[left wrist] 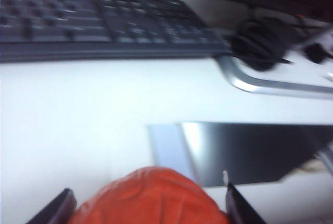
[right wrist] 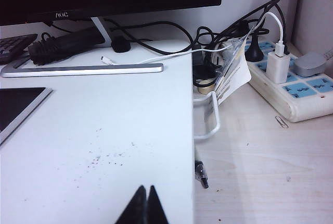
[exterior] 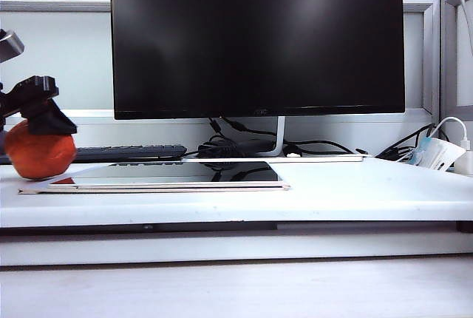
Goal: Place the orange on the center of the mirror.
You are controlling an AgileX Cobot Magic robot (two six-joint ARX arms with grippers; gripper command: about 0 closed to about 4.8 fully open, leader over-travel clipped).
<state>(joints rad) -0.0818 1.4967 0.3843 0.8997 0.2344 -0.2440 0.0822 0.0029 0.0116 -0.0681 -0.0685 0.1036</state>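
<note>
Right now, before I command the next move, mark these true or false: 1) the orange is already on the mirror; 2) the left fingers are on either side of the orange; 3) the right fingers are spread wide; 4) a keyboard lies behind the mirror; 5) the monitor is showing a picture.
1) False. The orange sits at the table's left end, beside the mirror, not on it.
2) True. The left gripper has a finger on each side of the orange.
3) False. The right gripper is away from the orange, its fingers together.
4) True. The keyboard lies behind the mirror.
5) False. The monitor is dark.
</note>
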